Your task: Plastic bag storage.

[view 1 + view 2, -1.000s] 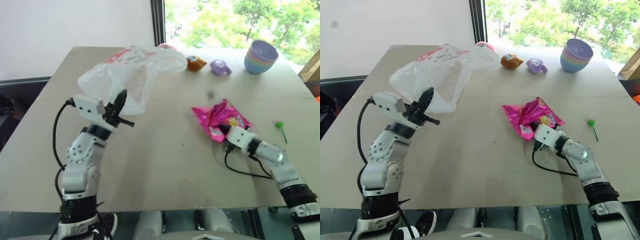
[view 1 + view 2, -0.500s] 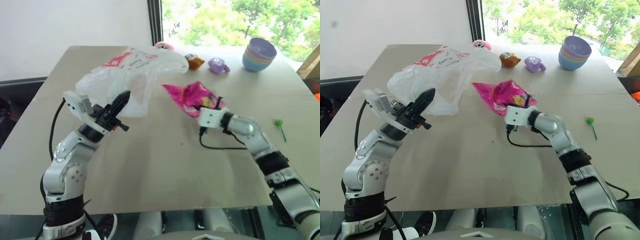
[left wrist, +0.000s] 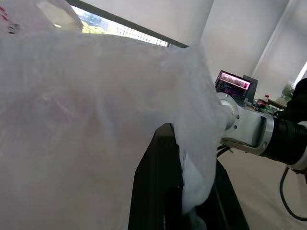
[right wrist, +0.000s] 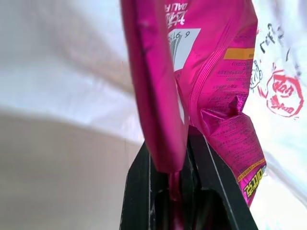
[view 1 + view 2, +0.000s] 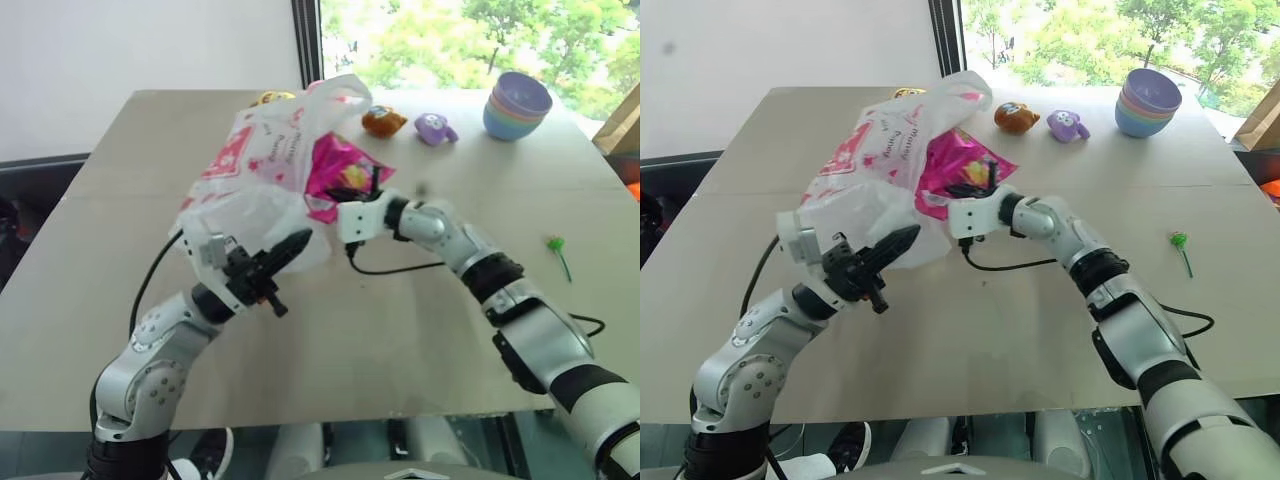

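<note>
left fingers: left gripper [image 5: 283, 252] clamped on a fold of the plastic bag [image 5: 262, 175]; film bunched between the black fingers [image 3: 160, 191] in the left wrist view.
right fingers: right gripper [image 4: 169, 158] pinched tight on the edge of the pink snack packet [image 5: 338, 172]; packet stands up from the black fingers [image 4: 139, 184].
bag location: held up off the table [image 5: 330, 330], over the middle toward the far-left part, mouth facing the right arm.
packet location: its top is against or inside the bag mouth; can't tell how far in.
counts: 1 bag, 1 snack packet, 1 stack of bowls [image 5: 517, 106], 2 small toys in clear sight (orange toy [image 5: 382, 121], purple toy [image 5: 435, 129]), 1 yellow item [image 5: 266, 98] half hidden behind the bag, 1 small green item [image 5: 559, 252].
change vs 1 s ago: packet was lying on the table right of centre, now lifted and carried left to the bag; the bag hangs lower and nearer the front, pulled more upright.
surroundings: bowls at far-right corner, toys along far edge, green item near right edge.
obstruction: bag hides the far-left part of the table; right gripper cable [image 5: 385, 268] trails over the centre.
</note>
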{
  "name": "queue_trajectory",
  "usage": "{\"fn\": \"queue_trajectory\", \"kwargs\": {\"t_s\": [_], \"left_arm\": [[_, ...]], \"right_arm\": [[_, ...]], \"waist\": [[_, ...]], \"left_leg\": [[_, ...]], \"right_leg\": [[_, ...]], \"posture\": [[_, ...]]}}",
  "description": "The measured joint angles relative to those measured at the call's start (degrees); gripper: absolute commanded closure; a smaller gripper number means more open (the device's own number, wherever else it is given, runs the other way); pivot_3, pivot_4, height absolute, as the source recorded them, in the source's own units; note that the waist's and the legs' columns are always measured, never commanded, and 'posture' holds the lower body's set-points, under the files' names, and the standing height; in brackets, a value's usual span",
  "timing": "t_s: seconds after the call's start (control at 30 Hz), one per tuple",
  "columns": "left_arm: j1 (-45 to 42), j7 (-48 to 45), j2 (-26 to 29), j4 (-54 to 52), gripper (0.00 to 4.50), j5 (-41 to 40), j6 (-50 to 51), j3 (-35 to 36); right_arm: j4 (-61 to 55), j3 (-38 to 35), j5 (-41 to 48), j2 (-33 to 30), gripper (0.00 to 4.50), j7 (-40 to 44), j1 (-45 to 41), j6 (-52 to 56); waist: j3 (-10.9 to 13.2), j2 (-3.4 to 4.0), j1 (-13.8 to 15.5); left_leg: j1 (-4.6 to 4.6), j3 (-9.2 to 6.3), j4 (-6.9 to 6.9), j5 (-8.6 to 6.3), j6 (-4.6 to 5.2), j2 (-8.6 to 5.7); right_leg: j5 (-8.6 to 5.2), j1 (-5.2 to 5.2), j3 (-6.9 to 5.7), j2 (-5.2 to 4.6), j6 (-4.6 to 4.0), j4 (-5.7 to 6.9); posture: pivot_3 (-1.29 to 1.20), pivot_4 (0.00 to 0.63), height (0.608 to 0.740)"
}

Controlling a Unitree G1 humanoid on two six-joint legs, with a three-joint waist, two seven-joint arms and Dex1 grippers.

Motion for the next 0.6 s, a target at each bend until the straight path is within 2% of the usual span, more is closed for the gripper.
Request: {"fn": "queue_trajectory", "kwargs": {"t_s": [0.27, 0.4, 0.6], "left_arm": [[-4.06, -4.2, -0.3, 1.52, 4.5, 1.82, -0.62, -4.11], [-6.9, -7.02, -1.44, 4.16, 4.5, 3.11, -0.61, -8.36], [-14.79, -11.79, -2.05, 9.94, 4.5, 4.77, -0.86, -10.72]], "right_arm": [[0.74, -2.94, 6.18, 1.99, 4.48, 0.84, 0.76, 0.47], [-3.35, -7.37, 12.74, 2.96, 4.48, 1.3, 4.06, 4.96], [-12.1, -13.43, 16.09, 1.04, 4.48, -2.08, 8.67, 10.32]], "waist": [[0.01, 0.01, 0.08], [0.04, 0.02, 0.1], [0.05, 0.02, 0.43]], "left_leg": [[-0.02, 0.01, 0.0, 0.0, 0.0, -0.01], [-0.04, -0.01, 0.0, 0.0, 0.0, 0.0], [-0.08, -0.02, 0.0, 0.0, 0.0, -0.05]], "right_leg": [[0.0, 0.0, 0.0, -0.02, 0.0, -0.02], [0.0, -0.01, -0.02, -0.01, 0.0, 0.0], [0.0, 0.0, -0.04, -0.01, 0.01, -0.04]], "posture": [[0.0, 0.15, 0.74], [0.0, 0.15, 0.74], [0.0, 0.15, 0.74]]}}
